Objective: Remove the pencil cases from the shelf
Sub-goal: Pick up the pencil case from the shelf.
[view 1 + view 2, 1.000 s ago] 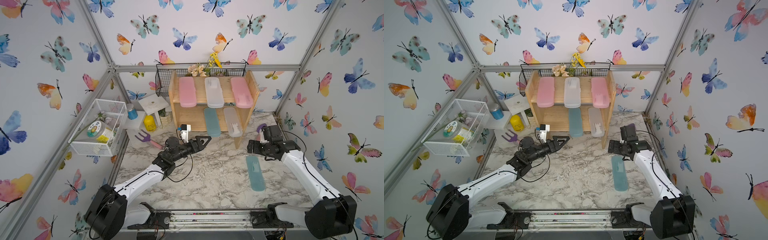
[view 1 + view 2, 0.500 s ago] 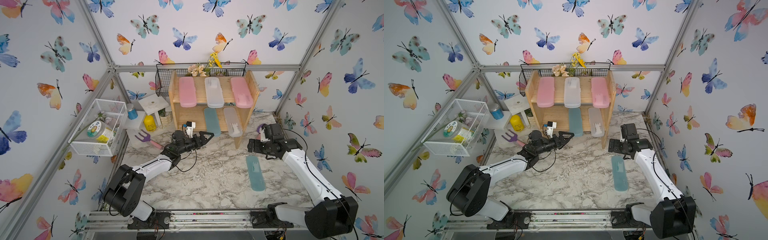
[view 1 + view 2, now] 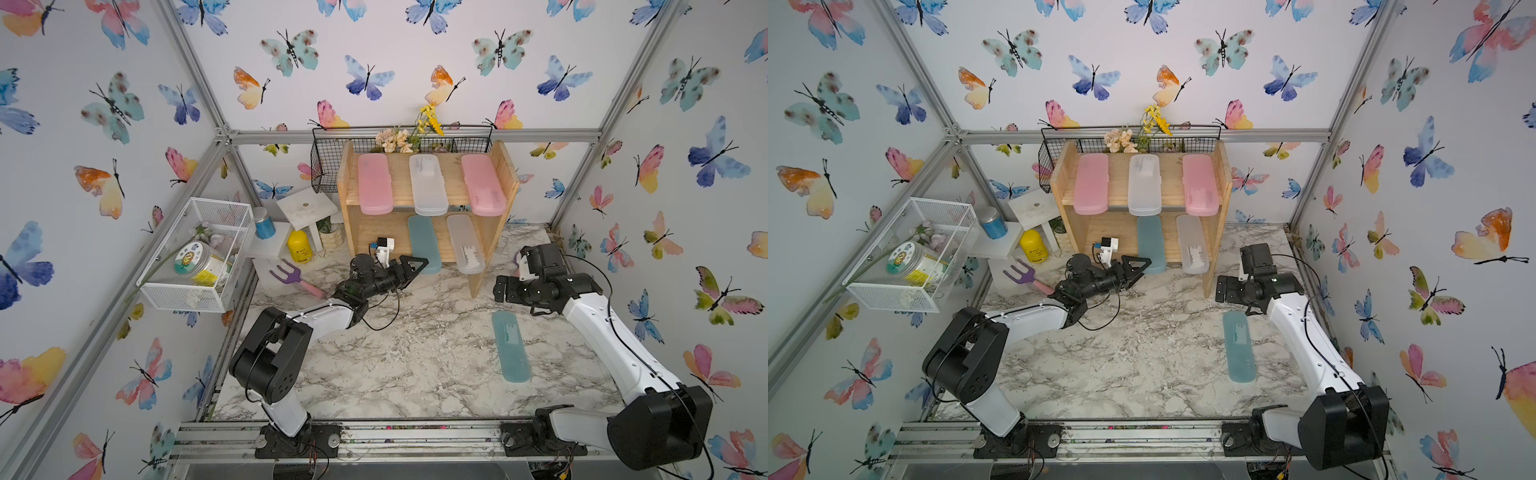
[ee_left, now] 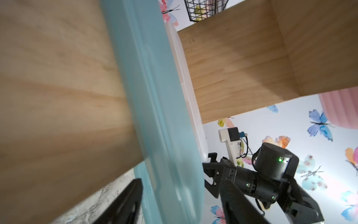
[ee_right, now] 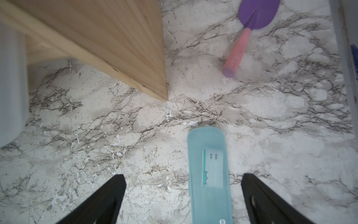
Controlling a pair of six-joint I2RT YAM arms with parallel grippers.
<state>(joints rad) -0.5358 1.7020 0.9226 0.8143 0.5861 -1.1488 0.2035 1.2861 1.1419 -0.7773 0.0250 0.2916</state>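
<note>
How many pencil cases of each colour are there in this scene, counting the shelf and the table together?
Pink cases: 2
Frosted white cases: 2
Teal cases: 2
Total: 6

Overhead stereo pair; wrist cameras near shelf (image 4: 58,97)

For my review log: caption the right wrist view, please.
Open right pincer above a teal pencil case on the marble table; shelf corner and purple toy trowel ahead.
</note>
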